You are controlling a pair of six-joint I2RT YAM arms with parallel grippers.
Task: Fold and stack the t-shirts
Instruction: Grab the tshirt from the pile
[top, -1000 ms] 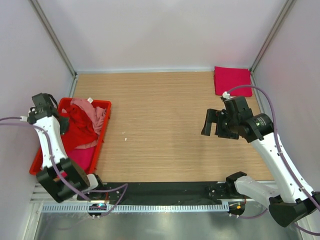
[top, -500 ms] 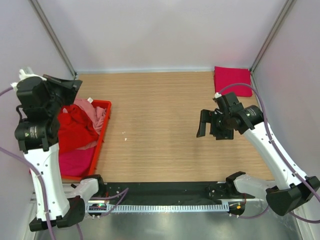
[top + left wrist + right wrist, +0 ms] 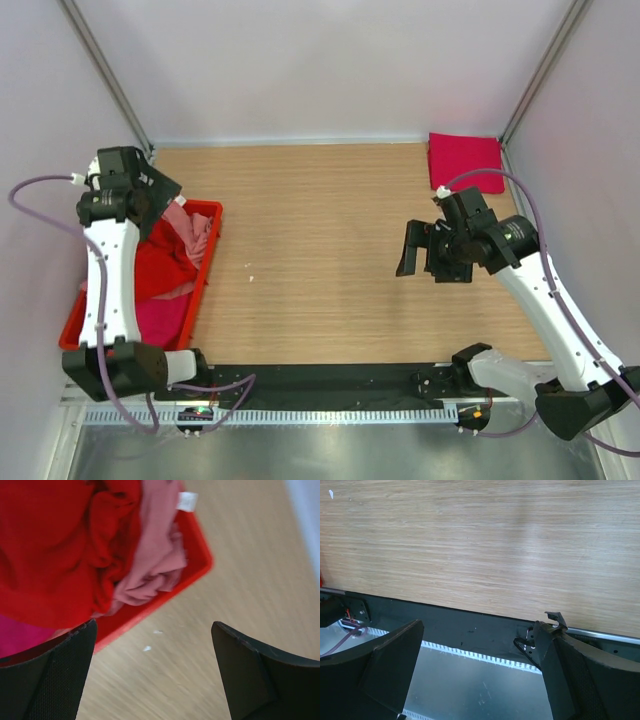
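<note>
text: none legible | white tag (image 3: 187, 501) on pink t-shirt (image 3: 155, 565): too blurred to read

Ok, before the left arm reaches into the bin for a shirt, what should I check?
1. Left gripper open, empty: ok.
2. Right gripper open, empty, above the table: ok.
3. Left gripper over a shirt: not ok, it looks onto the red bin at its corner.
4. Red shirt and pink shirt untangled: cannot tell.
5. Folded shirt lies at the far right corner, apart from both arms: ok.
</note>
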